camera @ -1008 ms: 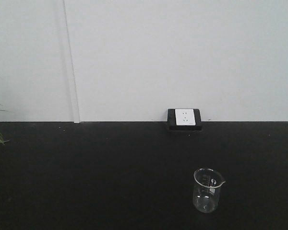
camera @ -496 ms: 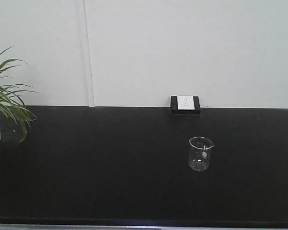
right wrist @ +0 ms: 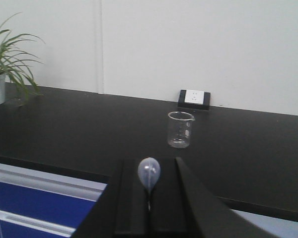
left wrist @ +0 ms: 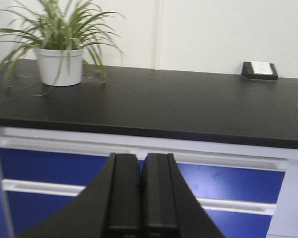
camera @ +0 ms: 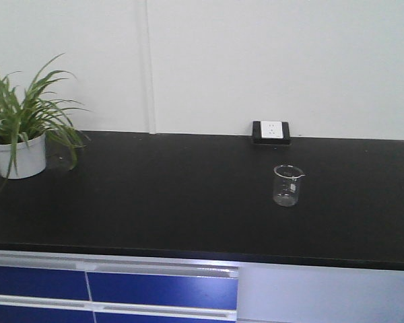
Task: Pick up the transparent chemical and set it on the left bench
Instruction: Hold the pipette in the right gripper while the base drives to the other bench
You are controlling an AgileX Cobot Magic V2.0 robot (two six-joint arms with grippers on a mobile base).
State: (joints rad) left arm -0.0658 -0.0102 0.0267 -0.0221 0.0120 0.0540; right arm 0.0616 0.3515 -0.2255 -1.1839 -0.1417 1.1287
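The pick-up half looks done: my right pincer (right wrist: 149, 166) is clamped on the transparent chemical (right wrist: 149, 174), the little whitish dropper. Its bulb stands up between the two fingers and its thin stem runs down into the gap. My left pincer (left wrist: 140, 161) is pressed together with nothing in it. Ahead of me lies the black surface (camera: 155, 195) with a wall socket (camera: 271, 130), a potted plant (camera: 17, 134) at its left end and one glass beaker (camera: 287, 185) standing alone, well apart from what I hold. The left bench shows in none of my views, so I judge that the carry over to it, the setting down and the release are all left to do.
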